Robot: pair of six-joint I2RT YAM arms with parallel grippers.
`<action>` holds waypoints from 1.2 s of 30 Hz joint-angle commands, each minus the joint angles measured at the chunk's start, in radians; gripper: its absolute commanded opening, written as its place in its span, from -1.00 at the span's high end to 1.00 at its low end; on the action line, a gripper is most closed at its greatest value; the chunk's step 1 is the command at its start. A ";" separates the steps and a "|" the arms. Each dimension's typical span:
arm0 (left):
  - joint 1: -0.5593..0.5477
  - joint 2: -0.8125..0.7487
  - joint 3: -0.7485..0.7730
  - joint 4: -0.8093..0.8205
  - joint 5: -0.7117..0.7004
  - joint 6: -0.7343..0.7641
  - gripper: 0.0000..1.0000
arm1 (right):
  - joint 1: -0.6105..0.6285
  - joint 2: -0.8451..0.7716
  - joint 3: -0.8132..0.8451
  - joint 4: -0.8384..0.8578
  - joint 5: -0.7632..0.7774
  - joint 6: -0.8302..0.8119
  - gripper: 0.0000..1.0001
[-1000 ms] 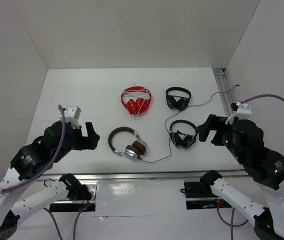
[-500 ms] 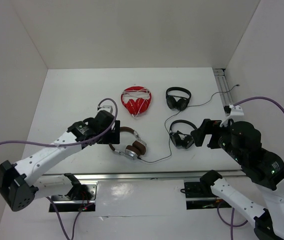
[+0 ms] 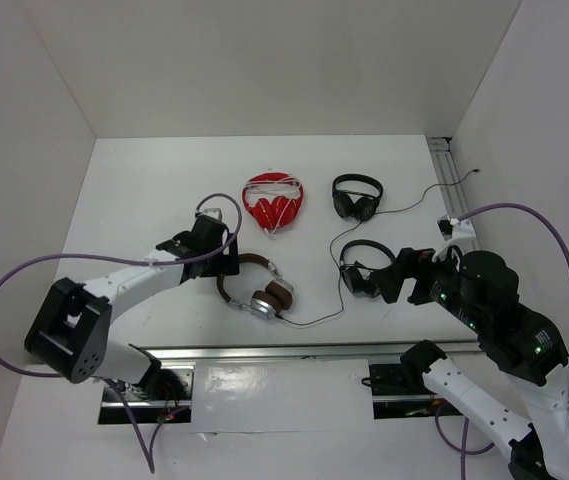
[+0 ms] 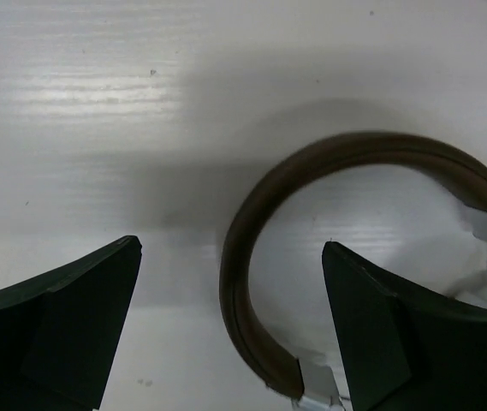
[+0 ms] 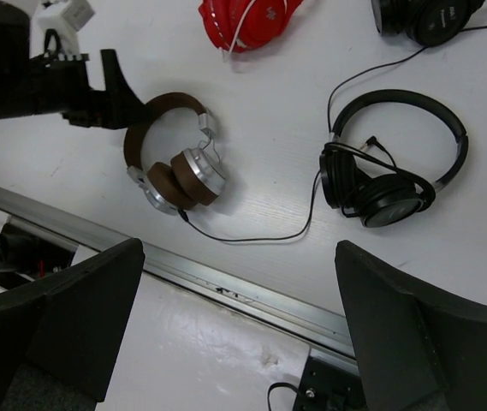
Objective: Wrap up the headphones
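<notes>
The headphones (image 3: pixel 260 290) lie flat at the table's front centre, with a brown headband (image 3: pixel 241 261), brown pads and silver cups. Their thin dark cable (image 3: pixel 316 321) trails right along the front. My left gripper (image 3: pixel 226 264) is open and low, its jaws on either side of the headband's left curve. The left wrist view shows the headband (image 4: pixel 346 150) between the open left gripper (image 4: pixel 233 248), not touched. My right gripper (image 3: pixel 396 281) is open and empty, held high over the front right. The right wrist view shows the headphones (image 5: pixel 175 167) far below the right gripper (image 5: pixel 239 248).
A red pair with white cord (image 3: pixel 273 201) lies behind the headphones. Two black pairs (image 3: pixel 356 196) (image 3: pixel 367 269) lie to the right, their cables crossing the table. A metal rail (image 3: pixel 314 350) runs along the front edge. White walls enclose the table.
My left arm has reached forward and right from near its base, and its open jaws now straddle the headband. My right gripper has drifted left and lower.
</notes>
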 commanded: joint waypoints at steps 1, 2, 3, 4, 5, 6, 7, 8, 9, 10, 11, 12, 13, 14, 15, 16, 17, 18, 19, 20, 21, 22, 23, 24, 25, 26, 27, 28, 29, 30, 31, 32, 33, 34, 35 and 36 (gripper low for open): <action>0.073 0.110 0.021 0.160 0.173 0.095 -1.00 | -0.007 -0.010 -0.003 0.086 -0.049 -0.013 -1.00; 0.073 0.149 0.034 0.160 0.174 0.106 -0.96 | -0.007 -0.010 -0.003 0.086 -0.049 -0.013 -1.00; 0.073 0.208 0.047 0.160 0.174 0.106 -0.93 | -0.007 -0.020 -0.003 0.086 -0.049 -0.013 -1.00; 0.073 0.226 0.056 0.160 0.183 0.106 -0.87 | -0.007 -0.020 -0.003 0.086 -0.049 -0.013 -1.00; 0.073 0.236 0.056 0.160 0.183 0.106 -0.84 | -0.007 -0.020 -0.003 0.086 -0.049 -0.013 -1.00; 0.064 0.236 0.045 0.160 0.171 0.094 -0.84 | -0.007 -0.020 -0.003 0.086 -0.049 -0.013 -1.00; 0.064 0.224 0.045 0.160 0.162 0.094 -0.84 | -0.007 -0.020 -0.016 0.086 -0.049 -0.013 -1.00; 0.054 0.209 0.033 0.160 0.161 0.094 -0.77 | -0.007 -0.020 -0.016 0.086 -0.049 -0.013 -1.00; 0.054 0.195 0.024 0.160 0.152 0.094 -0.74 | -0.016 -0.020 -0.026 0.100 -0.049 -0.013 -1.00; 0.054 0.183 0.012 0.160 0.152 0.094 -0.74 | -0.016 -0.020 -0.037 0.111 -0.060 -0.013 -1.00; 0.054 0.165 0.012 0.150 0.136 0.094 -0.64 | -0.016 -0.020 -0.037 0.121 -0.072 -0.013 -1.00; 0.054 0.164 -0.001 0.150 0.125 0.094 -0.59 | -0.016 -0.020 -0.037 0.121 -0.072 -0.013 -1.00; 0.054 0.152 -0.016 0.150 0.125 0.094 -0.56 | -0.026 -0.020 -0.048 0.121 -0.086 -0.013 -1.00; 0.054 0.143 -0.016 0.150 0.134 0.094 -0.48 | -0.026 -0.020 -0.048 0.132 -0.098 -0.013 -1.00; 0.045 0.143 -0.016 0.150 0.134 0.094 -0.24 | -0.039 -0.020 -0.057 0.132 -0.099 -0.013 -1.00; 0.045 0.143 -0.016 0.130 0.134 0.094 -0.19 | -0.054 -0.020 -0.057 0.132 -0.111 -0.013 -1.00; 0.033 0.143 -0.016 0.118 0.122 0.082 -0.11 | -0.054 -0.020 -0.057 0.141 -0.120 -0.013 -1.00; 0.033 0.143 -0.004 0.108 0.122 0.081 -0.05 | -0.078 -0.020 -0.057 0.141 -0.135 -0.023 -1.00; 0.009 0.143 0.005 0.088 0.102 0.069 -0.05 | -0.079 -0.011 -0.057 0.141 -0.135 -0.023 -1.00; -0.001 0.143 0.005 0.088 0.074 0.069 -0.05 | -0.092 -0.010 -0.057 0.141 -0.147 -0.023 -1.00; -0.001 0.155 0.005 0.088 0.063 0.057 -0.05 | -0.092 -0.010 -0.057 0.141 -0.157 -0.036 -1.00; -0.010 0.179 0.016 0.088 0.063 0.057 -0.05 | -0.106 -0.010 -0.057 0.141 -0.157 -0.036 -1.00; -0.010 0.199 0.034 0.064 0.051 0.048 0.07 | -0.115 -0.010 -0.057 0.141 -0.166 -0.036 -1.00; -0.010 0.219 0.048 0.052 0.037 0.048 0.18 | -0.115 -0.010 -0.048 0.141 -0.178 -0.036 -1.00; -0.010 0.259 0.073 0.039 0.037 0.037 0.32 | -0.115 -0.010 -0.048 0.141 -0.178 -0.036 -1.00; -0.019 0.275 0.082 0.039 0.025 0.037 0.58 | -0.115 -0.010 -0.048 0.141 -0.189 -0.036 -1.00; -0.030 0.287 0.091 0.010 0.011 0.037 0.99 | -0.125 -0.010 -0.048 0.141 -0.189 -0.036 -1.00; -0.030 0.298 0.102 -0.002 0.000 0.026 1.00 | -0.125 -0.010 -0.048 0.141 -0.189 -0.045 -1.00; -0.053 0.308 0.117 -0.016 -0.012 0.026 1.00 | -0.125 -0.010 -0.048 0.141 -0.189 -0.045 -1.00; -0.053 0.309 0.117 -0.031 -0.039 0.009 1.00 | -0.125 -0.010 -0.048 0.141 -0.189 -0.045 -1.00; -0.068 0.309 0.127 -0.065 -0.053 -0.017 1.00 | -0.125 -0.010 -0.048 0.141 -0.189 -0.045 -1.00; -0.078 0.296 0.127 -0.080 -0.067 -0.029 1.00 | -0.125 -0.010 -0.048 0.141 -0.189 -0.045 -1.00; -0.087 0.273 0.127 -0.102 -0.079 -0.046 1.00 | -0.125 -0.010 -0.048 0.141 -0.189 -0.045 -1.00; -0.104 0.260 0.127 -0.144 -0.105 -0.084 1.00 | -0.125 -0.020 -0.048 0.141 -0.189 -0.045 -1.00; -0.113 0.243 0.127 -0.169 -0.116 -0.101 1.00 | -0.125 -0.020 -0.048 0.141 -0.198 -0.045 -1.00; -0.136 0.223 0.127 -0.197 -0.131 -0.121 1.00 | -0.125 -0.020 -0.048 0.150 -0.198 -0.045 -1.00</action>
